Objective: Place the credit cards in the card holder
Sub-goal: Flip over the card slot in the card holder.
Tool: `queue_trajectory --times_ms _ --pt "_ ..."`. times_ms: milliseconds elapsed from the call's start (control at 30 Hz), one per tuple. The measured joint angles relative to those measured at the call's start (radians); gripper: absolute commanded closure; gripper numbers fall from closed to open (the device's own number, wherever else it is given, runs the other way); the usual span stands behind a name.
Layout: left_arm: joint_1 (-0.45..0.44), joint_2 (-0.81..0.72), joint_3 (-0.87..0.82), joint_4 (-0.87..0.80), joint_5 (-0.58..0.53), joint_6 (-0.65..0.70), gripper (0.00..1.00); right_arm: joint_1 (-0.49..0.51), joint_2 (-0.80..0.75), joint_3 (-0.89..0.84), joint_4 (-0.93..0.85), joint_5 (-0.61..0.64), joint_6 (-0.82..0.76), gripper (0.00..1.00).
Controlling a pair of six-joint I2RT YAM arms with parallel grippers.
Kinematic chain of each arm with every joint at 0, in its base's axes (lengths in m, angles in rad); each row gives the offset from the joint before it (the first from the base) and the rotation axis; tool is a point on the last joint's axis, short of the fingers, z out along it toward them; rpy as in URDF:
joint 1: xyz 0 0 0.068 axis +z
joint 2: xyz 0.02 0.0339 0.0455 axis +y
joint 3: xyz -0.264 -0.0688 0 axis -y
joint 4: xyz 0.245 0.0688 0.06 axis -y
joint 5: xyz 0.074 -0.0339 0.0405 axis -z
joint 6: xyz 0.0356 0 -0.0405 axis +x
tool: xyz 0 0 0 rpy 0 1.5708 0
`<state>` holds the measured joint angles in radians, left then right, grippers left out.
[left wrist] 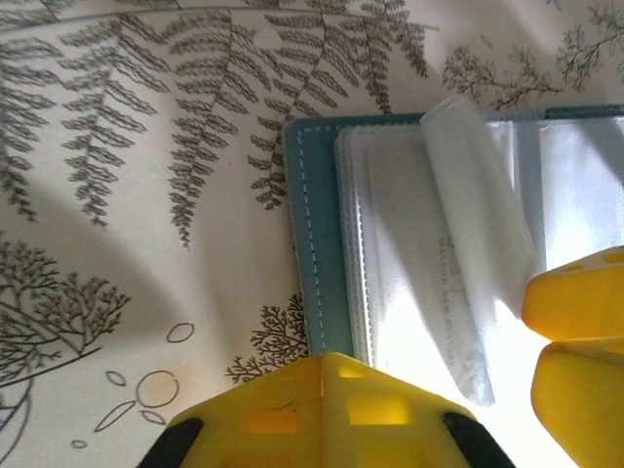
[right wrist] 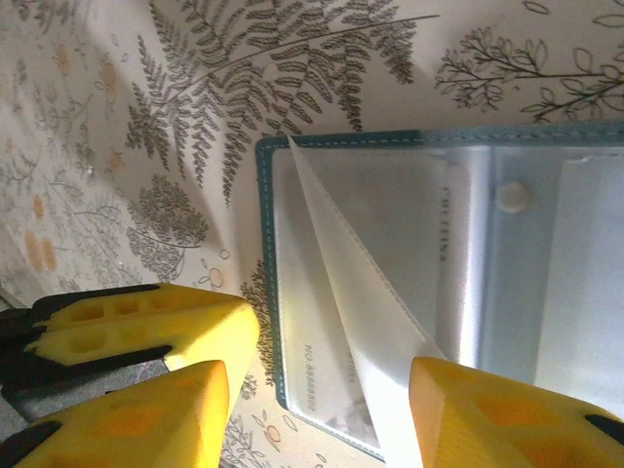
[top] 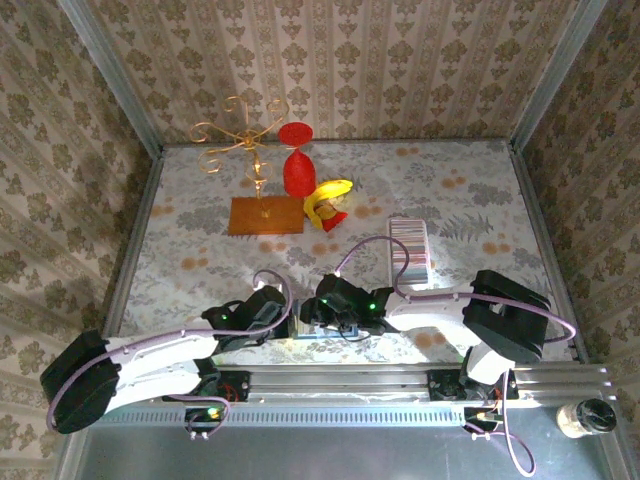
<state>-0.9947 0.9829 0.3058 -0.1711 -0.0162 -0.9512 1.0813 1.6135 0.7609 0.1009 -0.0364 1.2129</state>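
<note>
Up-table, right of R gripper point(right wrist: 317, 414): striped rack-like object, well apart.

Bearings from the centre of the table point(top: 200, 260), top view.

- 11 o'clock: wire jewellery stand point(top: 245, 145), upright on its base plate point(top: 262, 216).
- 12 o'clock: hourglass-shaped ornament point(top: 296, 165), behind the plate's right end.
- Banana toy point(top: 332, 192) at the ornament's 4 o'clock, just beside the plate.
- 3 o'clock: striped rack-like object, long axis 12–6.
- 6 o'clock, near edge: sleeved pouch point(left wrist: 312, 244), flat on the table. Left gripper point(left wrist: 322, 409) at its 9 o'clock, right gripper point(right wrist: 322, 419) at its 3 o'clock.
- 4 o'clock, off the table: jar point(top: 585, 417).
</note>
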Motion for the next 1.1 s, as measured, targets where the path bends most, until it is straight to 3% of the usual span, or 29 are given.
queue_trajectory --times_ms 233,333,700,1000,1100 --pt "0.0 -0.088 -0.004 -0.09 -0.081 -0.028 0.94 0.001 0.006 -0.003 0.044 -0.002 0.015 0.48" --pt "0.0 -0.13 -0.004 -0.148 -0.129 -0.052 0.99 0.002 0.019 -0.003 0.07 -0.01 0.021 0.48" --pt "0.002 -0.404 -0.003 -0.448 -0.397 -0.156 1.0 0.024 0.082 0.03 0.17 -0.051 0.024 0.48" --pt "0.027 -0.462 0.039 -0.556 -0.525 -0.182 0.81 0.034 0.108 0.124 0.248 -0.089 0.014 0.48" --pt "0.028 -0.467 0.062 -0.578 -0.554 -0.177 0.68 0.034 0.087 0.131 0.236 -0.093 -0.01 0.48"
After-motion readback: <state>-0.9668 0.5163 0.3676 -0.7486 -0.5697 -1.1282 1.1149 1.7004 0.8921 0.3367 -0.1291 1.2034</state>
